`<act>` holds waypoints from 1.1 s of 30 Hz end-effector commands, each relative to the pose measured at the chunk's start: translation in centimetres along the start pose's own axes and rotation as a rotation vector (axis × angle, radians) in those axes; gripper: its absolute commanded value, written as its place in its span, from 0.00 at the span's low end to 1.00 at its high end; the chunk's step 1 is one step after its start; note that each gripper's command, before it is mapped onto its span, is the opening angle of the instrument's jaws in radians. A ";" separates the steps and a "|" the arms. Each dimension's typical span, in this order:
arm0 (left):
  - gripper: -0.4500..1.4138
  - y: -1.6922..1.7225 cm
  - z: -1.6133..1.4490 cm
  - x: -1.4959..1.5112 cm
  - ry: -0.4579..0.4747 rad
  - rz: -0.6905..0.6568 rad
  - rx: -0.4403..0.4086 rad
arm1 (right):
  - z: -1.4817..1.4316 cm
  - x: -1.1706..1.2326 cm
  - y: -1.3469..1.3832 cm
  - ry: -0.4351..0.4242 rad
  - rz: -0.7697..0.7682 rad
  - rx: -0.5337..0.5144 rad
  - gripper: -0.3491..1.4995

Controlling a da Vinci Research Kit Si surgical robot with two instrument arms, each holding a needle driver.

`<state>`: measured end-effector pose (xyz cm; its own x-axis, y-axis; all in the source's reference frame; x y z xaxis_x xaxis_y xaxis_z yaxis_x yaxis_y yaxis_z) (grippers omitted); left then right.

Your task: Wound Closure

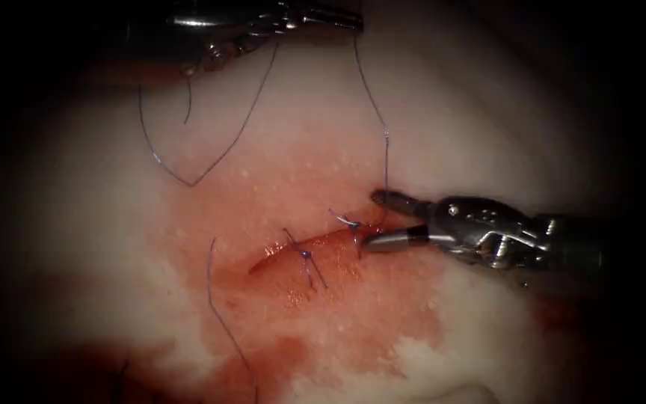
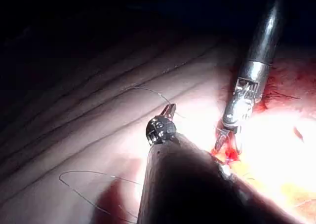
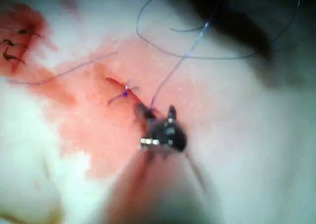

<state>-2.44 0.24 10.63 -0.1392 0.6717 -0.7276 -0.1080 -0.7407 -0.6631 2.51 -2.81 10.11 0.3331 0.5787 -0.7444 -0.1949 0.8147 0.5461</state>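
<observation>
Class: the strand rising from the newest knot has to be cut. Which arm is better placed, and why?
Right. The right tool sits at the cut's right end, jaws open around the thread beside the knot, and only it can cut. The left tool holds thread high, away from the cut.

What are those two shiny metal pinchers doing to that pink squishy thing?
They are practising stitching a cut in a piece of pale pink pork belly tissue. The right silver metal tool sits at the right end of the red cut, jaws open around the thin blue thread rising there. The left metal tool is up at the top, away from the cut, with thread hanging by its jaws. Two blue knotted stitches already cross the cut. I cannot make out the needle.
</observation>
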 end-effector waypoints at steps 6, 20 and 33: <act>0.00 -0.04 0.07 0.00 0.001 0.004 -0.004 | 0.27 0.07 0.02 0.012 0.003 -0.013 0.95; 0.00 -0.04 0.06 0.00 0.001 0.010 -0.006 | 0.42 0.09 0.03 0.054 0.020 -0.020 0.95; 0.00 -0.01 0.13 -0.04 0.002 0.013 -0.015 | 0.28 0.33 0.05 0.082 0.033 0.032 0.00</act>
<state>-2.51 0.18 10.65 -0.1395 0.6635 -0.7351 -0.0921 -0.7478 -0.6575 2.79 -2.59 9.98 0.2520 0.6094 -0.7517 -0.1764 0.7927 0.5835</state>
